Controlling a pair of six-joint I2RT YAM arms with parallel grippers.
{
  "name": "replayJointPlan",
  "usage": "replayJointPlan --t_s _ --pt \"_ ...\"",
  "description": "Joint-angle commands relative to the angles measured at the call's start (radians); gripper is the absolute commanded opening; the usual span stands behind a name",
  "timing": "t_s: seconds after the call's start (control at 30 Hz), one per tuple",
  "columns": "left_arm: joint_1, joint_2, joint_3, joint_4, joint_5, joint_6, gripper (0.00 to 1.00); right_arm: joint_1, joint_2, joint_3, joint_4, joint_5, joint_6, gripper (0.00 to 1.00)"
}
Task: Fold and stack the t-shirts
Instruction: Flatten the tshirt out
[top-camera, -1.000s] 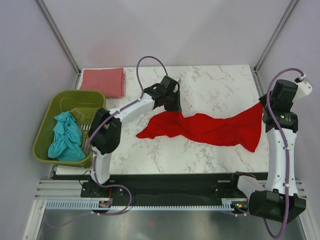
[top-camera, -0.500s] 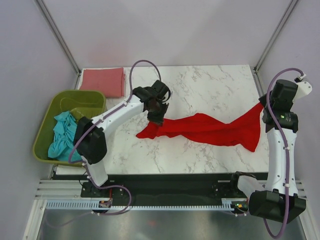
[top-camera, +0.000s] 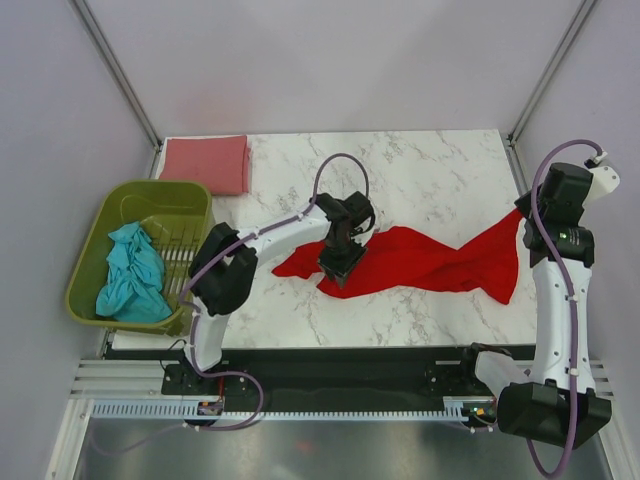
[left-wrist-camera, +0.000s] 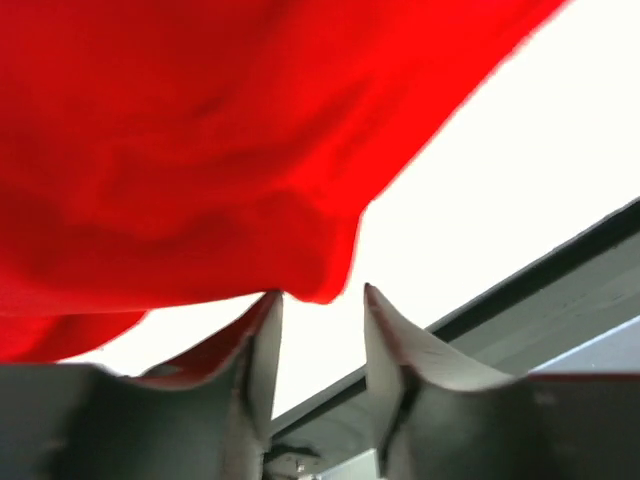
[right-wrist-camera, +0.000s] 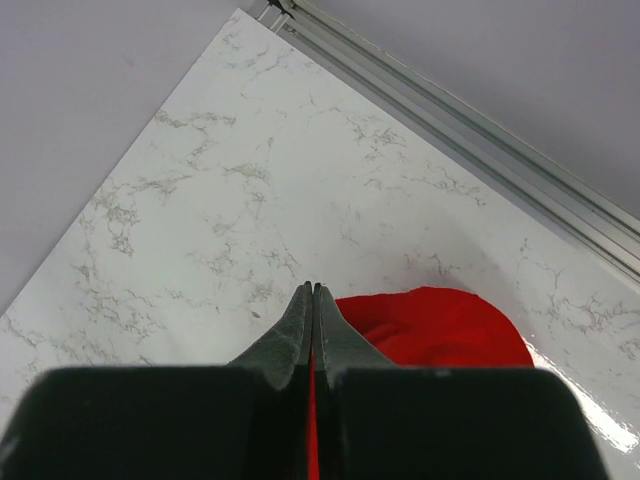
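Note:
The bright red t-shirt (top-camera: 430, 258) lies stretched across the marble table (top-camera: 430, 170). My right gripper (top-camera: 525, 215) is shut on its right end and holds it raised. The right wrist view shows the closed fingers (right-wrist-camera: 313, 287) with red cloth (right-wrist-camera: 440, 325) pinched between them. My left gripper (top-camera: 340, 262) is over the shirt's left part. In the left wrist view it is open (left-wrist-camera: 320, 292), with the red cloth's edge (left-wrist-camera: 200, 150) at its fingertips. The dusty pink t-shirt (top-camera: 205, 163) lies folded at the far left corner. The teal t-shirt (top-camera: 130, 275) lies crumpled in the basket.
The olive-green basket (top-camera: 150, 188) stands on the table's left end. Grey walls enclose the table on three sides. The arm bases and a rail run along the near edge (top-camera: 330, 375).
My left gripper has moved from the shirt's far left edge toward me and to the right, onto the cloth. The shirt's left part has bunched nearer. The right gripper has barely moved.

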Motion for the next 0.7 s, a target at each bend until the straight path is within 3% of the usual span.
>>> replayJointPlan --t_s 0.0,0.27,0.4,0.67 --pt "-0.017 -0.116 -0.051 0.016 -0.028 0.006 0.47 -0.004 0.012 0.033 -0.003 0.009 -0.019 0.0" --pt "0.061 -0.384 -0.312 0.259 -0.105 -0.339 0.48 -0.005 0.022 0.042 -0.009 -0.022 -0.007 0.0" --pt "0.063 -0.441 -0.511 0.402 -0.142 -0.52 0.43 -0.005 0.013 0.044 -0.009 -0.025 -0.01 0.0" --pt "0.075 -0.439 -0.616 0.52 -0.203 -0.658 0.4 -0.005 -0.003 0.035 -0.007 -0.025 -0.019 0.0"
